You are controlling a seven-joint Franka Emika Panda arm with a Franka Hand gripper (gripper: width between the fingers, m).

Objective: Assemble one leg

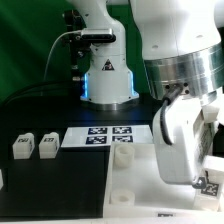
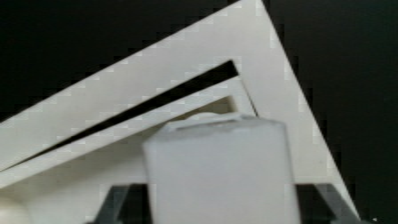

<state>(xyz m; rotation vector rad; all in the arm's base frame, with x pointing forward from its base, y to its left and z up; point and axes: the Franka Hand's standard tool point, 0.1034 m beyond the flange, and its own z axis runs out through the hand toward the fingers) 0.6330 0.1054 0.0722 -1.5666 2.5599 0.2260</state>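
Far off to the exterior view's left of the gripper, two spare legs are seen lying side by side on the black table. Nearer, the marker board lies flat. Beneath the gripper, the white tray is partly covered. Between the fingers, a leg is pinched upright, close above the tray's corner.
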